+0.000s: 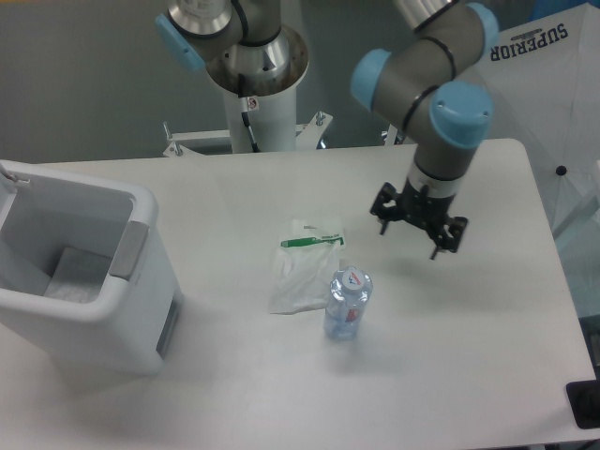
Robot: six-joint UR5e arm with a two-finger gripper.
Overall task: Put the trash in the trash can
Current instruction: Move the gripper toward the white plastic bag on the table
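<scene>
A thin white plastic bag (302,267) with a green strip lies flat near the middle of the table. A small clear water bottle (348,303) with a red-blue label stands upright at the bag's right front corner, touching it. The white trash can (84,272) with a grey side panel stands at the left edge, open on top. My gripper (419,230) hangs above the table to the right of the bag and bottle, apart from both. Its fingers point down, spread open and holding nothing.
The arm's white base column (255,94) stands at the back of the table. A white cover with "SUPERIOR" lettering (544,56) is off the table's right rear. A dark object (586,405) sits at the front right corner.
</scene>
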